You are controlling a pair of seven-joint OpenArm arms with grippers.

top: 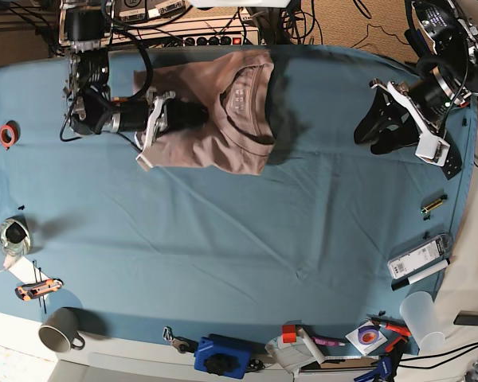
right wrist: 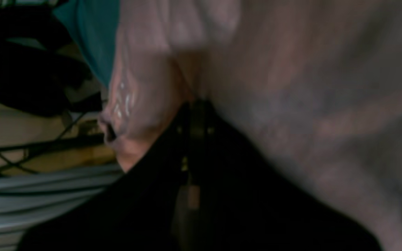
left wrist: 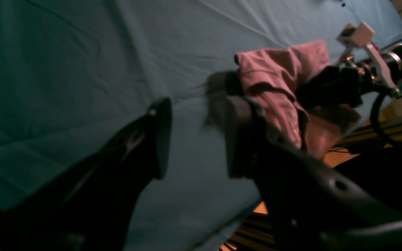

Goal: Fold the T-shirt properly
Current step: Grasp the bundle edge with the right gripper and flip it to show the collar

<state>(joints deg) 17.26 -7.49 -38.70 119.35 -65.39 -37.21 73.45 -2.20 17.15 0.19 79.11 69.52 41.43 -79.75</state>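
Your T-shirt [top: 223, 119] lies bunched at the far edge of the teal table cloth [top: 247, 239], its ribbed collar turned up and facing the middle of the table, with part of the fabric hanging over the table's edge in the left wrist view. Your right gripper [top: 197, 114] reaches in sideways from the base view's left and sits on the shirt; in its own wrist view the dark fingers are pressed together with mauve cloth pinched between them and folds of shirt filling much of the picture. Your left gripper [top: 365, 127] is well apart from the shirt, over bare cloth on the base view's right, its two black fingers [left wrist: 159, 139] partly open with nothing between them but the table cloth below.
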